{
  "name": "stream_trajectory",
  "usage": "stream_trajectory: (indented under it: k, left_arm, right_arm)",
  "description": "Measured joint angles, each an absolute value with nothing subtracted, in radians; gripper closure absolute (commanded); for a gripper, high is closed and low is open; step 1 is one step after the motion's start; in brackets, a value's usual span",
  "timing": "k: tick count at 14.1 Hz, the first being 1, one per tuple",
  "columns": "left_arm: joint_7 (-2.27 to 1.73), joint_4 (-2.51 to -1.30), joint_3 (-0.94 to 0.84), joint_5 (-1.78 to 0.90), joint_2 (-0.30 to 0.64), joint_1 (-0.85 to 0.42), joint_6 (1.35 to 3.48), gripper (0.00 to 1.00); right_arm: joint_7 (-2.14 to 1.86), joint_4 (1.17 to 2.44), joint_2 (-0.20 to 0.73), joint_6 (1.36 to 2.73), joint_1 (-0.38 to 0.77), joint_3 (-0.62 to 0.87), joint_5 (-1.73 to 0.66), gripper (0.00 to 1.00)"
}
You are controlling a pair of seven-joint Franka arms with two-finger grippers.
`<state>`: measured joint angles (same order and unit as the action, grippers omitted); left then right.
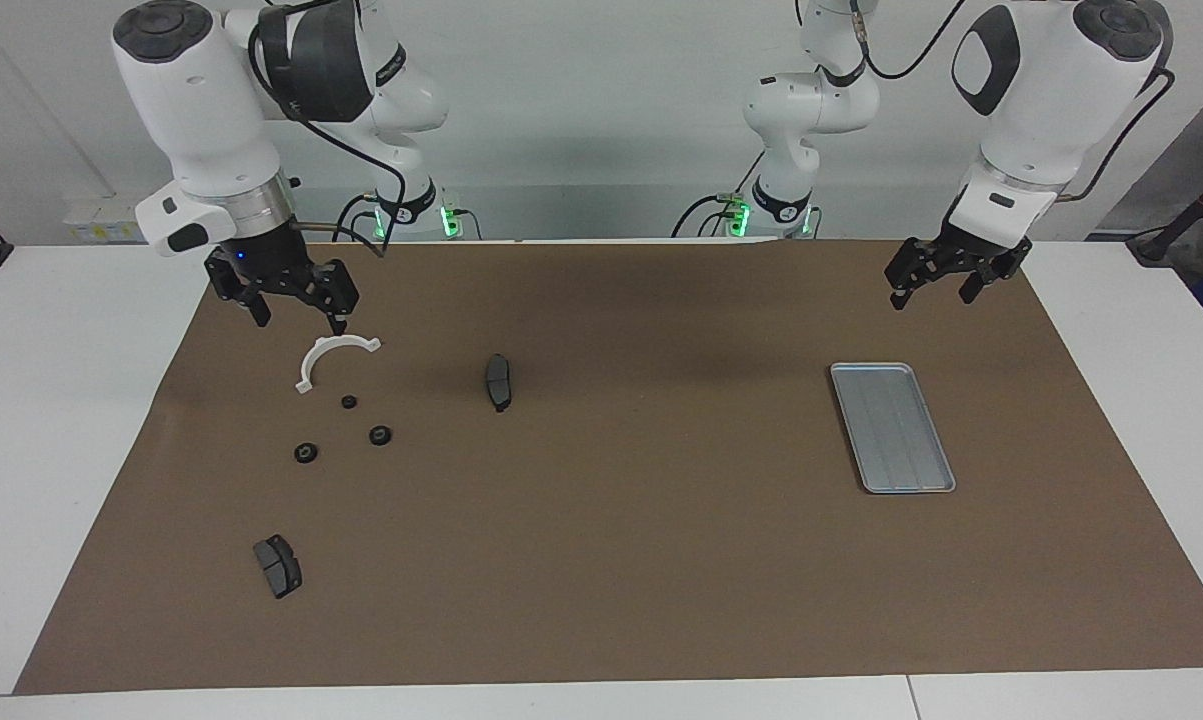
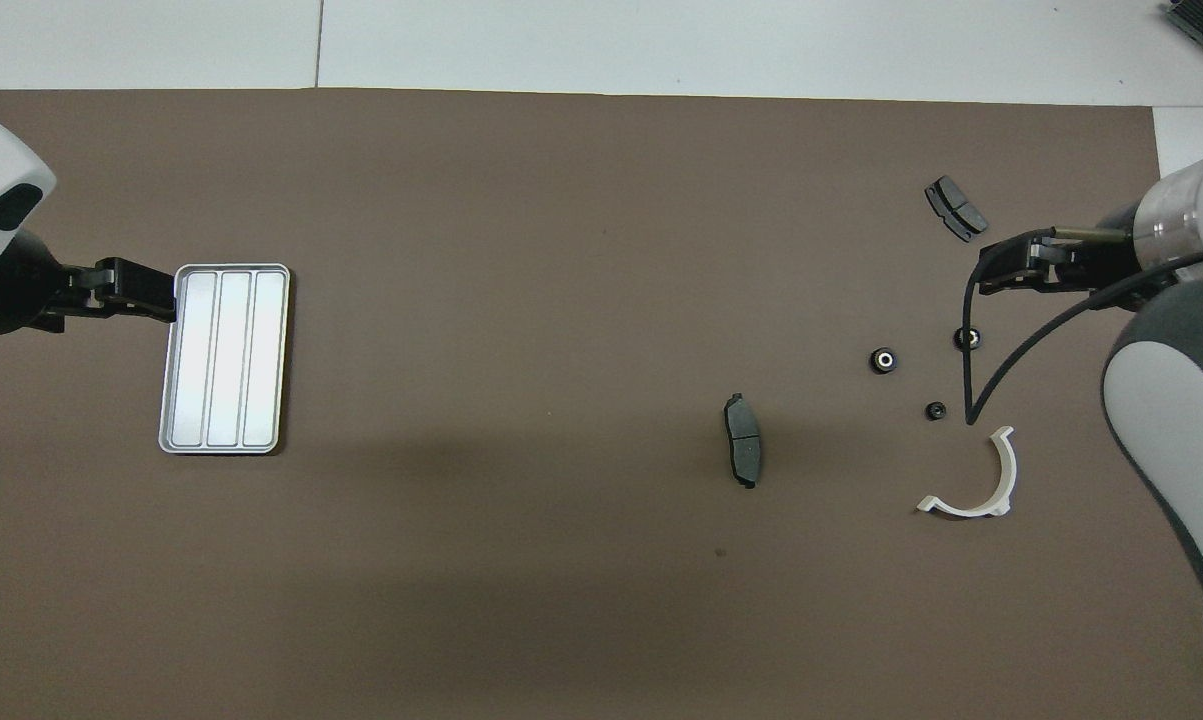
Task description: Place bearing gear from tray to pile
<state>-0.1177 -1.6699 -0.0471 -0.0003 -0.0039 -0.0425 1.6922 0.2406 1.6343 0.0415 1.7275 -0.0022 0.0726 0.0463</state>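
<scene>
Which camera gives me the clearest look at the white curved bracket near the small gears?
The overhead view: the white curved bracket lies in the open there, its whole arc seen from above. The facing view shows the bracket flatter, just below the raised right gripper.

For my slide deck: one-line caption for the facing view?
Both open grippers, right and left, raised; three small black bearing gears on brown mat; ribbed silver metal tray empty.

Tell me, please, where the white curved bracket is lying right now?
The white curved bracket lies on the brown mat at the right arm's end of the table, nearer to the robots than the three small black gears.
</scene>
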Motion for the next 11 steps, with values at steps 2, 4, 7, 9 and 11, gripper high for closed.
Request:
stream_trajectory:
  k: [2,4,7,9,11]
  left_arm:
    - [-0.118,-1.67,-0.047,0.0,-0.004,-0.043,1.692,0.0]
    - [-0.118,-1.67,-0.047,0.0,-0.004,-0.042,1.692,0.0]
    - [-0.118,-1.67,-0.047,0.0,-0.004,-0.042,1.692,0.0]
    - [-0.118,-1.67,-0.047,0.0,-0.004,-0.042,1.692,0.0]
    - [-0.118,-1.67,-0.047,0.0,-0.004,-0.042,1.692,0.0]
  right_arm:
    - [0.24,1.63,0.036,1.704,0.0,0.075,0.042,0.0]
    - [0.24,1.634,0.033,1.684,0.003,0.08,0.041,0.0]
    - [0.215,1.637,0.031,1.664,0.001,0.079,0.041,0.0]
    - [0.206,1.641,0.031,1.662,-0.001,0.078,0.041,0.0]
    - [0.206,1.647,0.029,1.662,-0.002,0.078,0.041,0.0]
